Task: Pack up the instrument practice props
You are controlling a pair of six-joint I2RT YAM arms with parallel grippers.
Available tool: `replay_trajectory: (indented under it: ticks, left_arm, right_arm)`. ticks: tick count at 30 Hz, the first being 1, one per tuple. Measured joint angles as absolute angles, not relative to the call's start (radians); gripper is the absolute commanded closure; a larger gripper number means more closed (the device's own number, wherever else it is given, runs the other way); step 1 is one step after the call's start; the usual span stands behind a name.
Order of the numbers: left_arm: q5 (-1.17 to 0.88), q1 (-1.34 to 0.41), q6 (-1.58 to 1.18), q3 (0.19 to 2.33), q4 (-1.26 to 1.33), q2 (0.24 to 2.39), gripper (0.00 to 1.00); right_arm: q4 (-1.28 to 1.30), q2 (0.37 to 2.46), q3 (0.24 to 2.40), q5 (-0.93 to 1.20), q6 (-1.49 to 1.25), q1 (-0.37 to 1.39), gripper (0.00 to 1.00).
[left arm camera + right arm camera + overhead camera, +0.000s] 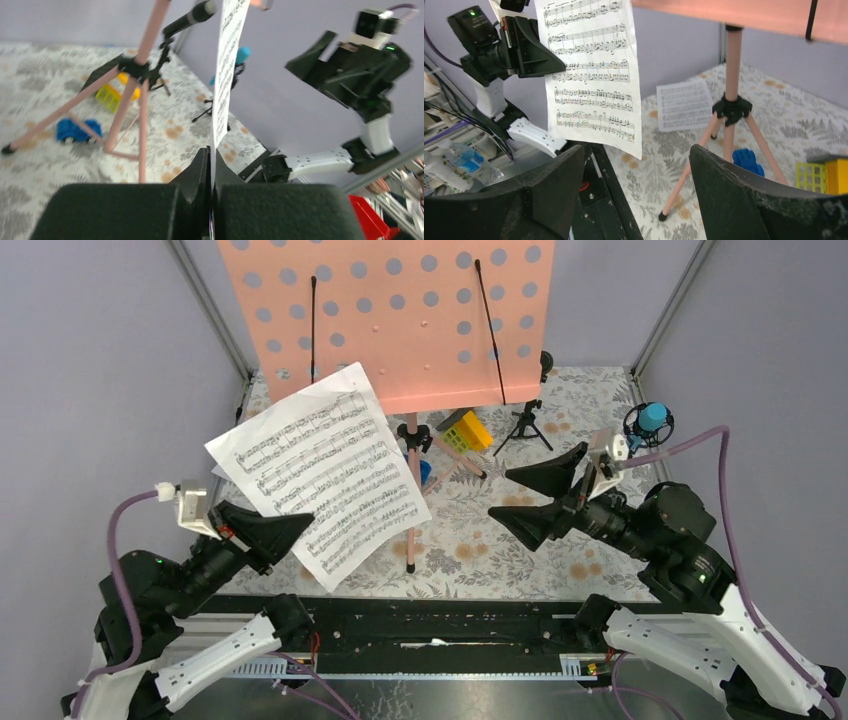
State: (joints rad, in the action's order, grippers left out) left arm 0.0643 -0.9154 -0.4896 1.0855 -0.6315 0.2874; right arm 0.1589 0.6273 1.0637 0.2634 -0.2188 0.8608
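Floral tablecloth (520,560) lies underneath; above it the left gripper (292,527) is clamped on 1 sheet-music page (320,475), likely to keep it clear of the pink music stand (400,320). The right gripper (503,495) gapes, empty.

Plain lavender walls (90,340) enclose a floral-patterned tabletop (520,560).

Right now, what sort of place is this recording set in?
Probably a lab robot cell staged as a music-practice corner: plain panel walls enclose a floral-cloth table, with a pink music stand and a blue mic standing on it.
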Motion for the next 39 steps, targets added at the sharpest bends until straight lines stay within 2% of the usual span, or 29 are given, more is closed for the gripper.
replay_trajectory:
  ticks: [7, 15, 23, 28, 34, 37, 39]
  left_arm:
    - [0.292, -0.915, -0.674, 0.890, -0.822, 0.253, 1.00]
    - [0.546, -0.915, -0.881, 0.862, -0.949, 0.305, 1.00]
    - [0.765, -0.916, -0.965, 0.862, -0.863, 0.461, 1.00]
    - [0.847, -0.915, -0.946, 0.877, -0.766, 0.588, 1.00]
    - [0.890, -0.880, -0.909, 0.881, -0.682, 0.603, 1.00]
    - [0.848, -0.782, -0.885, 0.874, -0.626, 0.609, 1.00]
    - [0.764, -0.646, -0.862, 0.858, -0.587, 0.627, 1.00]
  right_arm:
    - [0.236, 0.627, 1.007, 0.192, -0.213, 0.861, 0.17]
    - [0.262, 0.604, 0.976, 0.146, -0.214, 0.861, 0.16]
    - [0.263, 0.584, 0.938, 0.123, -0.233, 0.861, 0.17]
    - [0.282, 0.564, 0.918, 0.123, -0.252, 0.861, 0.17]
    - [0.305, 0.516, 0.899, 0.123, -0.265, 0.861, 0.17]
    - [0.310, 0.509, 0.894, 0.123, -0.268, 0.861, 0.17]
    - [0.312, 0.510, 0.894, 0.123, -0.270, 0.861, 0.17]
